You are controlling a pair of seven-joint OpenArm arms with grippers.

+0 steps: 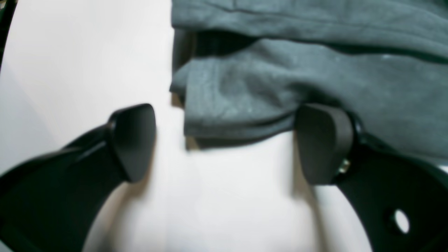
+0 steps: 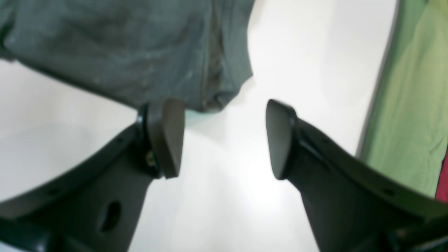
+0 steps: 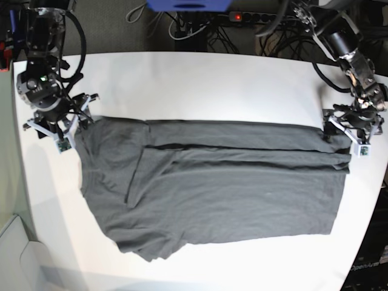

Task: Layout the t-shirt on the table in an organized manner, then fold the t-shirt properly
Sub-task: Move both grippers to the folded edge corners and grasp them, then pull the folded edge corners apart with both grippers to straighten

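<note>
The t-shirt [image 3: 218, 188] is laid across the middle of the table [image 3: 200, 85], spread wide, with its upper part folded down over the body in a long band. A sleeve is seen bunched at the shirt's lower corner on the base view's left. No container is seen on the table.

The left gripper [image 1: 224, 143] is placed at the shirt's far end on the base view's right. Its jaws are spread wide and nothing is pinched between them. In the left wrist view one pad is seen against the folded edge of the cloth, and the other is set apart from the shirt over bare table.

The right gripper [image 2: 224, 138] is placed at the opposite end of the shirt. Its jaws are likewise spread, with only white table between them. One pad is seen at the corner of the cloth; whether it touches cannot be told.

Beyond the shirt, bare white table is seen. A green surface [image 2: 409, 105] is seen past the table's edge in the right wrist view.

Both wrist views are blurred, and the gripper bodies are cut off by the frames' lower edges.
</note>
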